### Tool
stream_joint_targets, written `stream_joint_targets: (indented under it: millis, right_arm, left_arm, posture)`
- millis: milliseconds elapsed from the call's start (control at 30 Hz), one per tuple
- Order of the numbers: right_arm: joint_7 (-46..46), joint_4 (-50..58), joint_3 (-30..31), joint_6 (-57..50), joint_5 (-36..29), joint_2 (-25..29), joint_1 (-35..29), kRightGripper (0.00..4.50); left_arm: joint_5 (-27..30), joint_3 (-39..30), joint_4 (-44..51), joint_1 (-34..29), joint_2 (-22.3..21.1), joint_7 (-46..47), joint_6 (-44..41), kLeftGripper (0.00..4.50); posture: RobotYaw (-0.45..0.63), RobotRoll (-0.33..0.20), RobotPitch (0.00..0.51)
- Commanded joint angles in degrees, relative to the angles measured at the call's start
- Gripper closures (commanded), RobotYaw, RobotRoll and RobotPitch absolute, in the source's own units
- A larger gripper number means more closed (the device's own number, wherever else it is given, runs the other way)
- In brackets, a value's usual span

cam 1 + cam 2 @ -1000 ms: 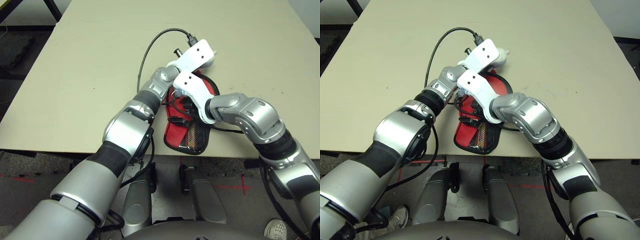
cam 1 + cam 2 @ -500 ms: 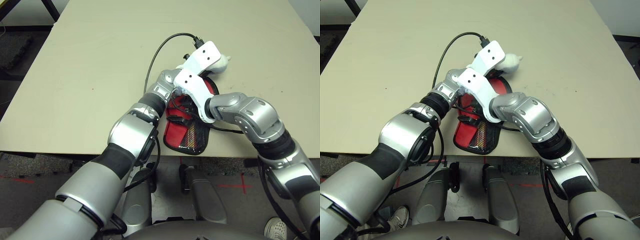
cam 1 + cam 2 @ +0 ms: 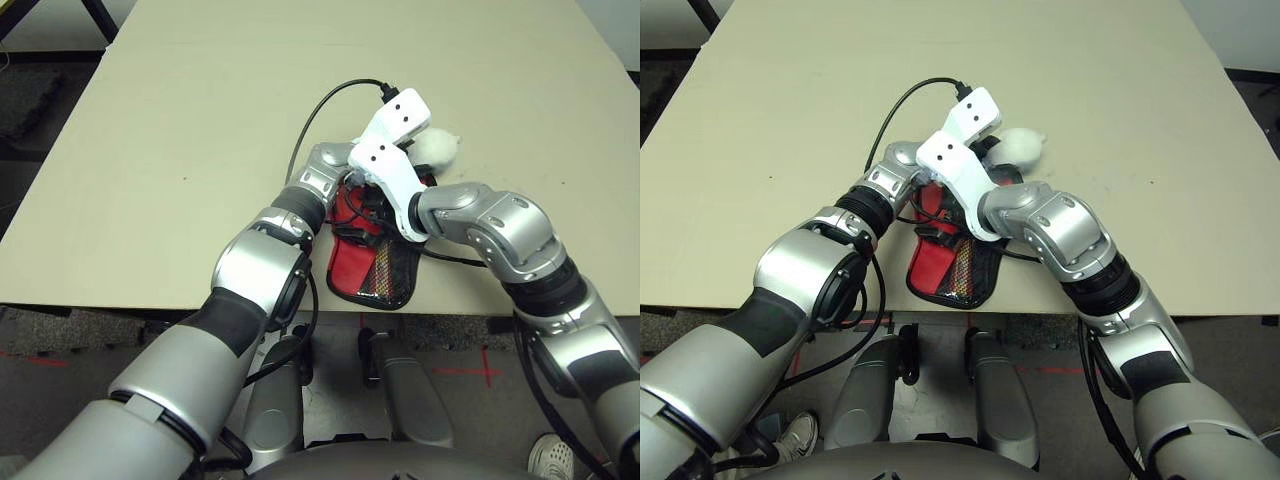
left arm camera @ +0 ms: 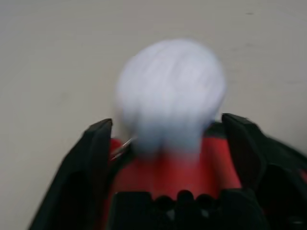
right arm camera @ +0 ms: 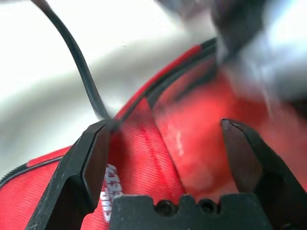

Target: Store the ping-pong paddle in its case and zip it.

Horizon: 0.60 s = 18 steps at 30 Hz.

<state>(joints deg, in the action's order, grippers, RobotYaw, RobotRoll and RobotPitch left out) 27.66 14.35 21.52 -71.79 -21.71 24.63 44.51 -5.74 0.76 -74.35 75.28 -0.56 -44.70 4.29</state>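
The red case (image 3: 372,268) lies flat near the table's front edge, its mesh pocket facing me and its round end under both wrists. My left gripper (image 4: 168,138) hovers over that far end, open. A small grey-white soft lump (image 4: 170,91) sits just past its fingertips (image 4: 98,143), at the case's far rim; the head views also show the lump (image 3: 438,147). My right gripper (image 5: 168,143) is open low over the case's red fabric (image 5: 139,153), crossing in front of the left wrist. The ping-pong paddle is hidden.
A black cable (image 3: 312,115) loops from my left wrist over the beige table (image 3: 180,120), and the cable (image 5: 81,67) also passes my right gripper. The table's front edge runs just below the case. Wide bare tabletop lies to the left and far side.
My left gripper has opened and let go of the grey-white lump, which now rests by the case's far end. The left wrist has turned and shifted a little.
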Motion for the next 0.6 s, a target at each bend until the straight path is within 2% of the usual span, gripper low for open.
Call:
stream_joint_targets:
  millis: [33, 367, 533, 600]
  right_arm:
    - [0.3, -1.9, -0.1, -2.9, 0.4, 1.4, -1.7, 0.00]
    - [1.5, 3.7, -4.7, -9.6, -3.1, 3.3, -4.5, 0.00]
    - [3.4, 7.3, -12.4, -16.7, -7.4, 4.3, -2.7, 0.00]
    - [4.7, 5.7, -18.0, -19.5, -8.8, 6.4, 2.2, 0.00]
  left_arm:
    - [1.9, -1.6, 1.1, 1.6, -1.4, -1.5, -1.2, 0.03]
    - [7.5, -7.6, 2.1, 6.2, -5.9, -1.0, -3.2, 0.03]
    - [8.2, -7.6, 2.8, 5.7, -7.6, -2.5, -3.7, 0.03]
    - [8.0, -7.0, 3.4, 4.6, -8.0, -3.9, -4.1, 0.03]
  posture:
    - [-0.04, 0.000, 0.252]
    - [-0.06, 0.000, 0.249]
    - [-0.07, 0.000, 0.247]
    - [-0.07, 0.000, 0.247]
